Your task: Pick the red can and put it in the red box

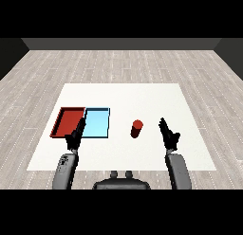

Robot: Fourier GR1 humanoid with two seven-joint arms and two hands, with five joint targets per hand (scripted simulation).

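Observation:
The red can (136,128) stands upright on the white table (142,96), right of the trays. My right hand (168,134) is open with straight fingers, a short way to the can's right and not touching it. The red tray (69,122) lies at the left with nothing in it. My left hand (76,136) is open, its fingers over the near edge where the red tray meets the light blue tray (96,122).
The light blue tray lies between the red tray and the can. Both forearms come in from the near edge of the table. Wooden floor surrounds the table.

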